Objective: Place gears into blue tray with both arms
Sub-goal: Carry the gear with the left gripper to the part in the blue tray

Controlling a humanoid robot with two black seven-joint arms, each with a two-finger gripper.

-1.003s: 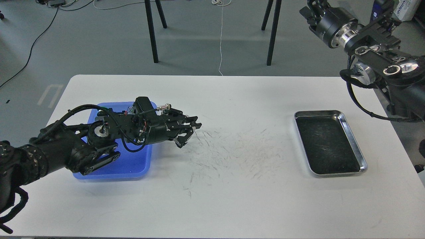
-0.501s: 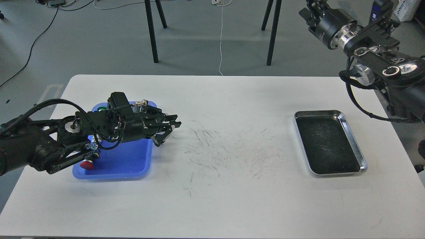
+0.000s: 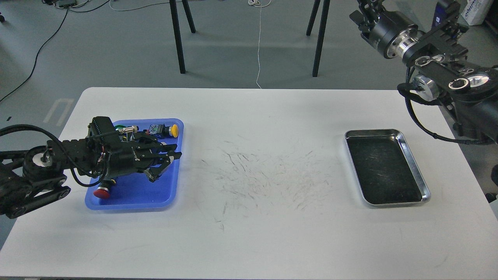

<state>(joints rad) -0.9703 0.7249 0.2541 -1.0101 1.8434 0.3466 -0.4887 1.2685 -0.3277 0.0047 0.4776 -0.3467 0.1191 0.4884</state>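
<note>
Left pincer (image 3: 165, 162) hangs over blue tray (image 3: 134, 196), fingers barely parted, empty. Right pincer raised. Gears not visible to us; likely light, stiff, slippery, so pinch across the rim.

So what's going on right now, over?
Left hand nearly closed, over the shallow bright blue plastic tray. Right hand raised off the table, state unclear. No black gears visible. Shiny steel tray looks empty.
</note>
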